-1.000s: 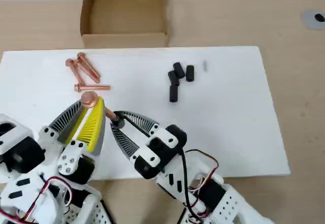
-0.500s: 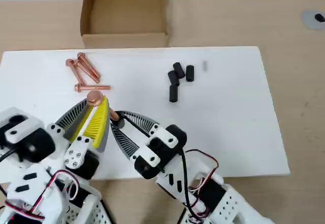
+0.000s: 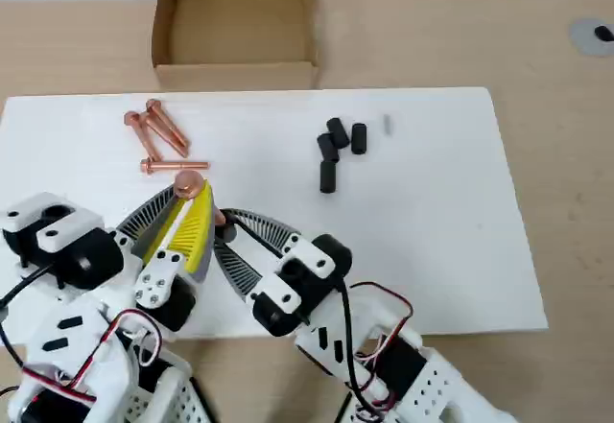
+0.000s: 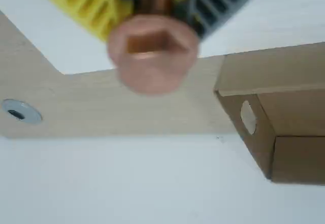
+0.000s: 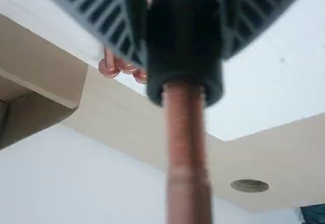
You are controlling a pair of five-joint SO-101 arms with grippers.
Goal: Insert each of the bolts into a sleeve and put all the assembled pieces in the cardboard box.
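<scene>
Wooden worktop (image 3: 566, 154) with a white sheet (image 3: 432, 241): lower left, the left hand (image 3: 189, 199) grips a bolt (image 3: 189, 188), its shaft entering the sleeve (image 3: 224, 233) pinched by the right hand (image 3: 221, 228). Loose bolts (image 3: 158, 135) lie upper left, spare sleeves (image 3: 336, 150) at centre, the box (image 3: 235, 30) at top.

I'm seeing one copper bolt (image 3: 190, 189) pinched in the left gripper (image 3: 189, 197), its hex-socket head facing up and away. Its shank is running down into a short black sleeve (image 3: 223, 230) that the right gripper (image 3: 221, 227) is clamping, so the two are mating just above the white sheet (image 3: 432, 231). Four loose bolts (image 3: 158, 137) are lying crossed on the sheet's far left. A cluster of loose sleeves (image 3: 334, 151) is lying near the middle. The cardboard box (image 3: 235, 76) is sitting open-topped beyond the sheet's far edge.
</scene>
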